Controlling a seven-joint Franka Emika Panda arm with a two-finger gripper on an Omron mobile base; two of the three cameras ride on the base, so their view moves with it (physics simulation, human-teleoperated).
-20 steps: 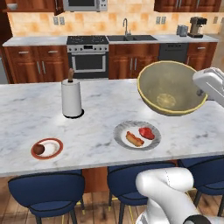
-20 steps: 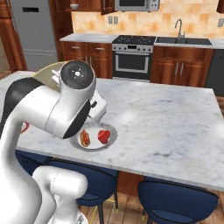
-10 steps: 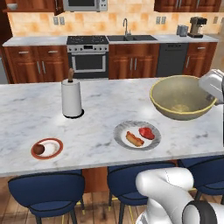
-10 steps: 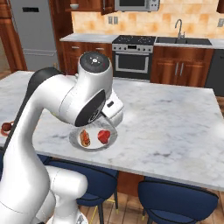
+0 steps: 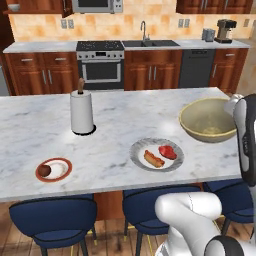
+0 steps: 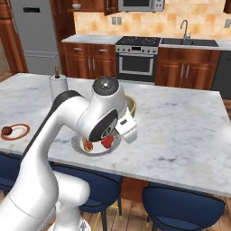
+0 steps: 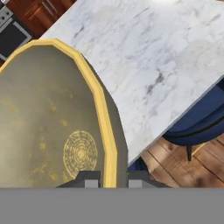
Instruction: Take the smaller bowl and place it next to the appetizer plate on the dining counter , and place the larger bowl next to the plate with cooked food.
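- Larger bowl (image 5: 207, 120), olive-beige with a thin yellow rim, sits over the right part of the dining counter (image 5: 115, 125) in the left base view, to the right of the plate with cooked food (image 5: 156, 155), which carries a sausage and a red piece. The white arm crosses the right edge just beside the bowl. The paper towel roll (image 5: 81, 111) stands upright well to the left, and the appetizer plate (image 5: 53, 170) with its brown lump lies near the counter's front left edge. Blue stools (image 5: 52, 220) line the front.
- Right base view: the arm's big white joint blocks most of the bowl; only a strip of yellow rim (image 6: 131, 104) shows behind it. The food plate (image 6: 97, 143) peeks out below the arm, the appetizer plate (image 6: 15, 131) lies far left, and the towel roll (image 6: 57, 85) stands behind.
- Hand view: the gripper (image 7: 111, 179) pinches the bowl's yellow rim (image 7: 103, 113), one fingertip inside and one outside, jaws narrow. Veined marble (image 7: 153, 57) and a stool (image 7: 199, 127) lie beyond.
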